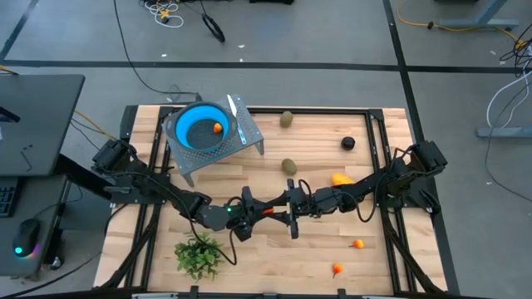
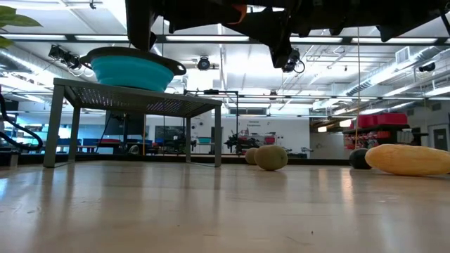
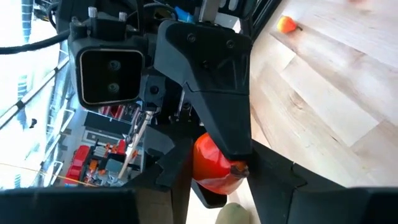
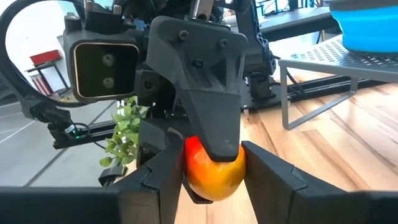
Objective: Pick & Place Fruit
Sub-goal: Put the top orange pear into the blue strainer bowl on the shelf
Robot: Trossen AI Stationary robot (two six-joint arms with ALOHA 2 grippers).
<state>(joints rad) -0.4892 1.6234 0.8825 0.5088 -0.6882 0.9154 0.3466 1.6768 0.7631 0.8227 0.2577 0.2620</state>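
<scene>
Counted, high view — two small orange fruits on tabletop, one in bowl. Two olive ovals. One yellow-orange piece. One black ball. One red-orange fruit between tools. One plant — one rack.

A: Eyes on the counter, a pale wood-plank top inside a dark frame. What sits on it?

B: At the back-left stands a grey metal stand on its legs. Along the far edge lies an olive-brown oval, with a second oval nearer the middle.

A: And to the right?

B: A dark ball, then a yellow-orange piece just in front of it. Two tiny orange fruits lie apart near the front-right, the other closer to the edge.

A: Front-left?

B: A green leafy sprig.
</scene>
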